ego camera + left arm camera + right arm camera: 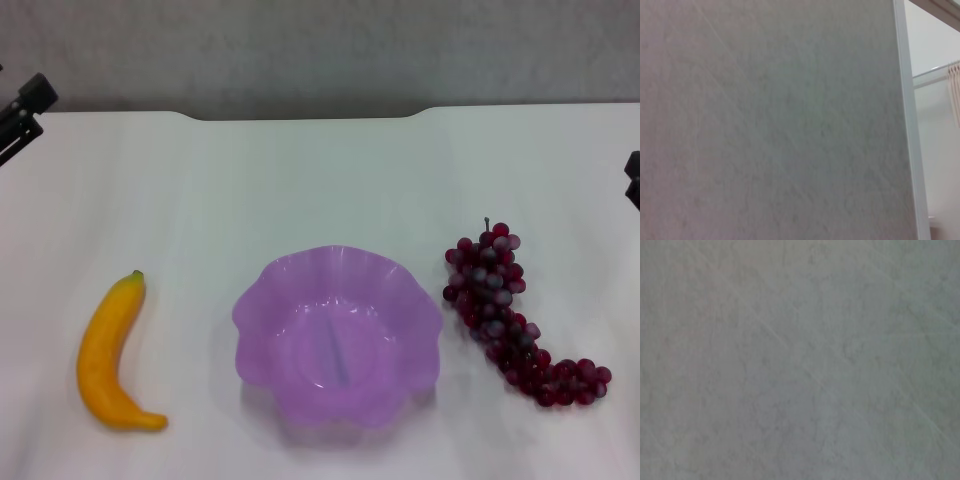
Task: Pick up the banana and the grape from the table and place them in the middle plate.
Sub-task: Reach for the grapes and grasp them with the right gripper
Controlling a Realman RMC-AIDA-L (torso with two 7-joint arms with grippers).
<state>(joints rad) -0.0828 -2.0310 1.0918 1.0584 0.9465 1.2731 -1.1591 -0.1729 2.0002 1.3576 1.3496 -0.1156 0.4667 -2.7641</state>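
Observation:
The yellow-orange banana (108,355) lies on the white table (320,180) at the front left. The purple scalloped middle plate (262,300) stands empty in the middle front. The dark red grape bunch (505,315) lies to the plate's right, stem pointing away. My left gripper (20,115) shows only as a dark part at the far left edge, well behind the banana. My right gripper (633,180) shows as a dark part at the far right edge, behind the grape. The right wrist view shows only a plain grey wall.
The table's far edge meets a grey wall (320,50) at the back. A white frame edge (907,125) runs down the left wrist view.

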